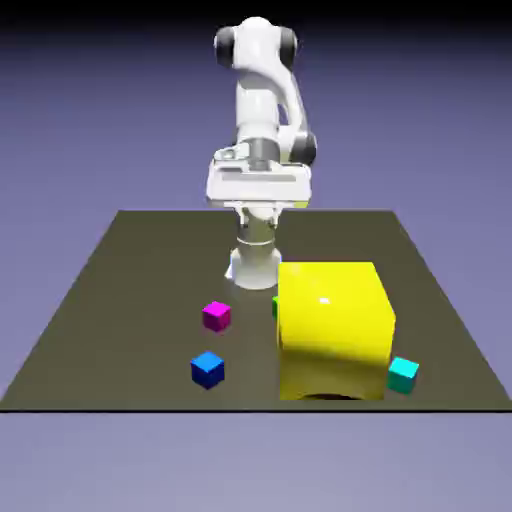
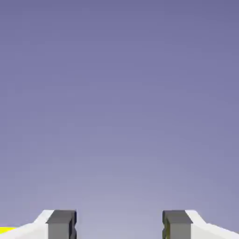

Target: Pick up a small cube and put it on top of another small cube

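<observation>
Jaws open with nothing in them, green cube low down and half hidden

The jaws are wide apart, and only the backdrop [image 2: 119, 116] shows between them. They are up high and seem to point out, not down. The small green cube [image 1: 275, 308] is on the counter [image 1: 130, 310], lower than the jaws and out in front of them. Most of it hides behind the big yellow cube [image 1: 333, 335], so I can see just a thin bit.

I think the green cube is light and hard, and won't squash or break. It may be a bit slippery, so a crooked pinch could make it spin or pop out. The best hold looks like two flat sides that face each other, around the middle, with the jaws coming straight down. The big cube may be in the way, so one jaw could bump it.

Lower than the jaws there are also a pink cube [image 1: 216, 316], a blue cube [image 1: 208, 370] and a cyan cube [image 1: 403, 375]. Any could be the one to stack on; I can't tell which. I see no box, cup or bowl, so nothing has to come out of one
</observation>
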`<state>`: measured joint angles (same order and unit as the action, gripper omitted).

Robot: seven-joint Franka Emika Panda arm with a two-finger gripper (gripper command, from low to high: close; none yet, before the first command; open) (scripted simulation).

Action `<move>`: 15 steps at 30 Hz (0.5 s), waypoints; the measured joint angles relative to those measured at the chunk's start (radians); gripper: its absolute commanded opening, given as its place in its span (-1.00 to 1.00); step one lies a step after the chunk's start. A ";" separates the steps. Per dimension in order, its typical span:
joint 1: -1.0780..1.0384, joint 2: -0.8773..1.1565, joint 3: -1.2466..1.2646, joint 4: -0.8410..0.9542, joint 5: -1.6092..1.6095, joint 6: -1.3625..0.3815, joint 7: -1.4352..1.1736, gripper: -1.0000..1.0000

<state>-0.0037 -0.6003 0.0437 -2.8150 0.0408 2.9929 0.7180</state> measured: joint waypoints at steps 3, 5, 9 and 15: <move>-0.039 -0.075 0.109 -0.012 0.101 -0.110 -0.057 0.00; -0.065 -0.126 0.181 -0.021 0.169 -0.183 -0.095 0.00; -0.117 -0.226 0.326 -0.037 0.304 -0.329 -0.172 0.00; -0.196 -0.377 0.544 -0.062 0.507 -0.549 -0.286 0.00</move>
<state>-0.1995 -0.9770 0.5873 -2.8766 0.5479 2.4442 0.4321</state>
